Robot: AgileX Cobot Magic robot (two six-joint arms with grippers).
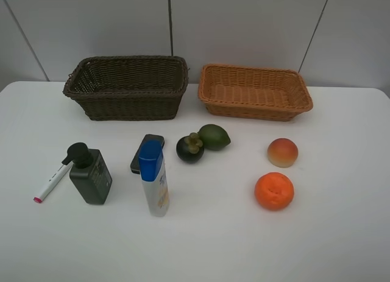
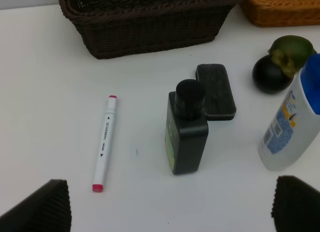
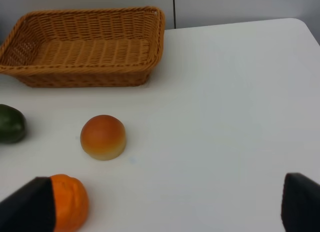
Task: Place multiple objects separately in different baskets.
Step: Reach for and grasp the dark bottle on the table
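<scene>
Both claws hang with jaws wide apart and nothing between them, the left claw (image 2: 165, 212) above the toiletries and the right claw (image 3: 164, 208) above the fruit. No item is in a basket yet.

Take the blue-capped bottle (image 1: 153, 178), upright mid-tabletop (image 1: 207, 251), as the reference. On its left-arm side stand the pump bottle (image 2: 186, 134) and, further out, the marker (image 2: 104, 144). A flat case (image 2: 216, 91) lies just behind it, toward the dark basket (image 1: 131, 105). On its right-arm side sit the mangosteen (image 1: 190, 148) and green citrus (image 1: 214, 136), touching or nearly so. Well beyond them are the peach (image 3: 103, 137) and orange (image 3: 70, 202), with the tan basket (image 3: 80, 76) behind.

The pump bottle lies straight ahead of the left claw, roughly centred between its fingers, so it looks like that arm's easiest first pick. The marker's long axis runs from its pink tip toward the dark basket, across the line on which the jaws close, so it should need little wrist turn.

For the right claw, the orange sits right beside one finger and the peach a little further on. Both lie off to that side, so the claw likely has to shift sideways before descending.
</scene>
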